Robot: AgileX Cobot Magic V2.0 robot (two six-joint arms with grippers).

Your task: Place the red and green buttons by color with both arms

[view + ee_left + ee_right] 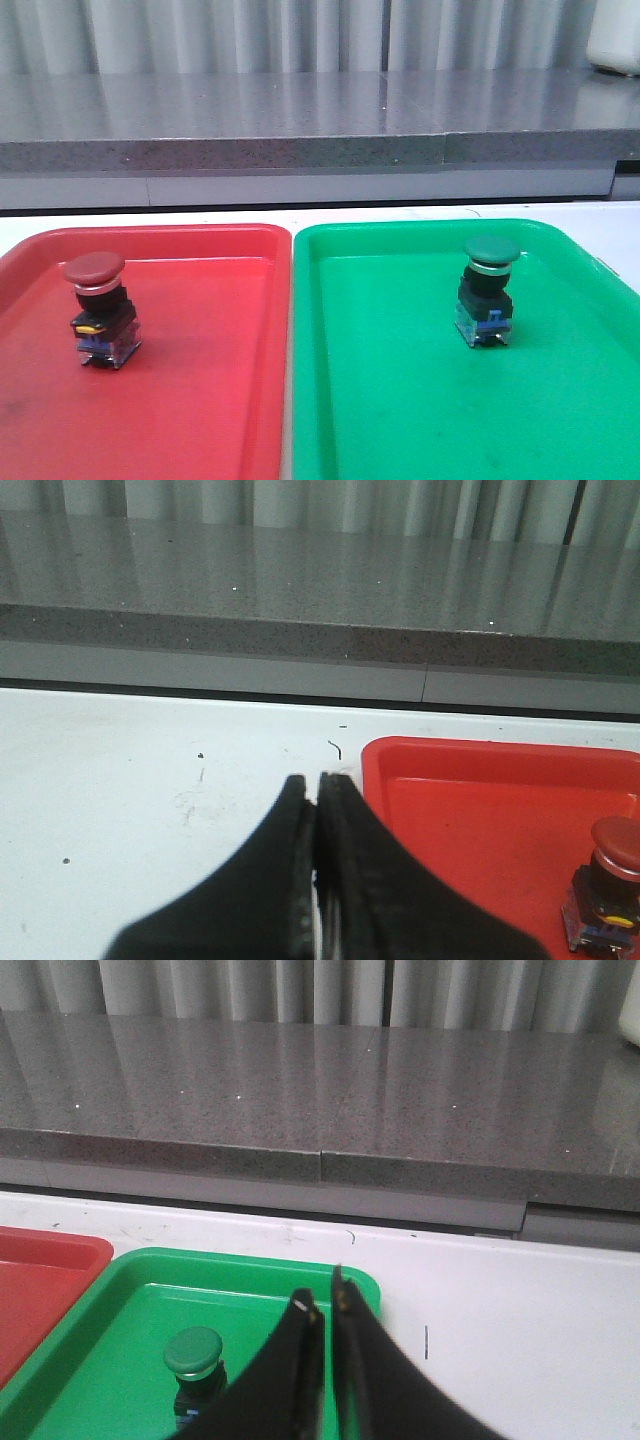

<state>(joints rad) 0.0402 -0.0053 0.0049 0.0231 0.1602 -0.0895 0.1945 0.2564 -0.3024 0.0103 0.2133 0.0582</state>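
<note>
The red button (98, 308) stands upright in the red tray (200, 400), toward its far left; it also shows in the left wrist view (610, 890). The green button (487, 290) stands upright in the green tray (420, 400); it also shows in the right wrist view (195, 1368). My left gripper (316, 780) is shut and empty, above the white table just left of the red tray. My right gripper (322, 1295) is shut and empty, over the green tray's far right corner, to the right of the green button. Neither gripper shows in the front view.
The two trays lie side by side, red (500, 810) on the left and green (90, 1360) on the right, on a white table (150, 780). A grey stone ledge (300, 120) runs behind the table. A white object (615, 40) stands at the far right on the ledge.
</note>
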